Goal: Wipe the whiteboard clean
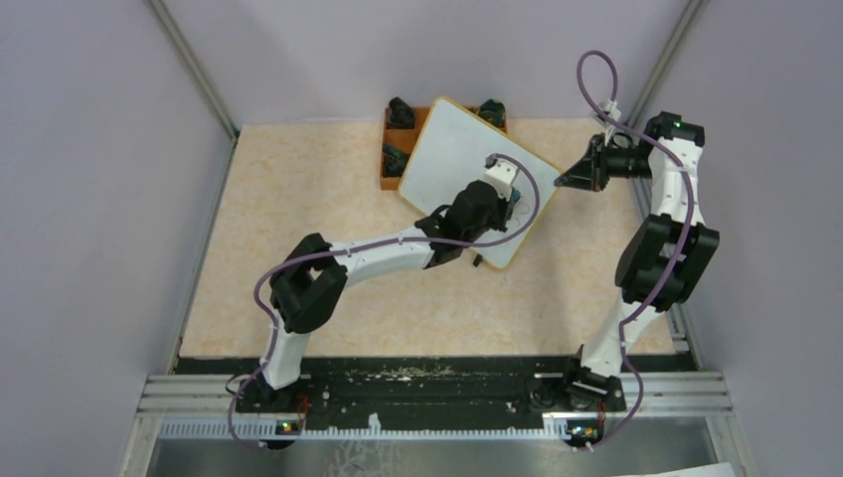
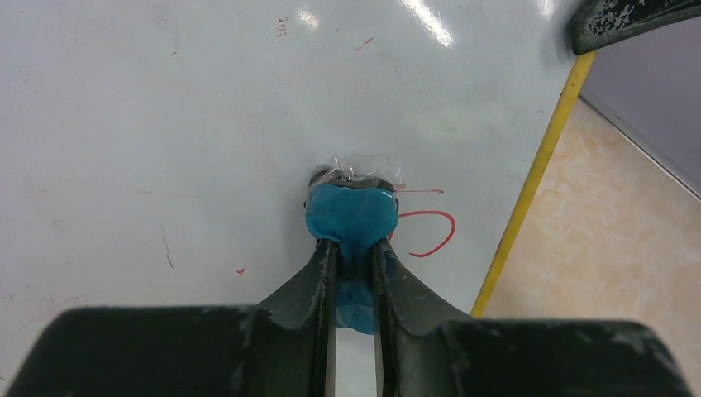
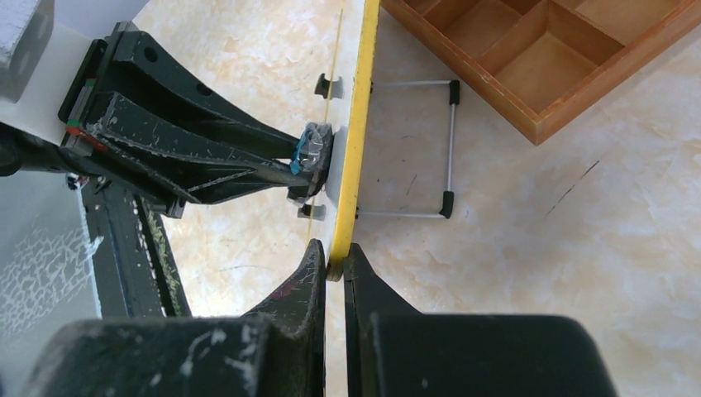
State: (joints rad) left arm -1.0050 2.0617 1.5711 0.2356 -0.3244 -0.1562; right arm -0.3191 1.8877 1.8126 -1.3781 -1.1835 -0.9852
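Note:
The whiteboard [image 1: 452, 159] with a thin yellow frame stands tilted at the back middle of the table. My left gripper [image 1: 505, 207] is shut on a blue eraser pad [image 2: 350, 213] and presses it against the board's face. A red curved stroke [image 2: 430, 234] shows just right of the pad, and faint red specks [image 2: 281, 28] lie higher up. My right gripper [image 3: 334, 263] is shut on the board's yellow edge [image 3: 357, 141] at its right corner [image 1: 559, 183]. The right wrist view shows the left fingers [image 3: 207, 157] and the pad [image 3: 314, 149] against the board.
An orange-brown compartment tray [image 1: 393, 149] with dark items sits behind the board; it also shows in the right wrist view [image 3: 537, 58]. The board's wire stand with black feet [image 3: 447, 145] rests on the beige tabletop [image 1: 298, 199]. Grey walls enclose the table.

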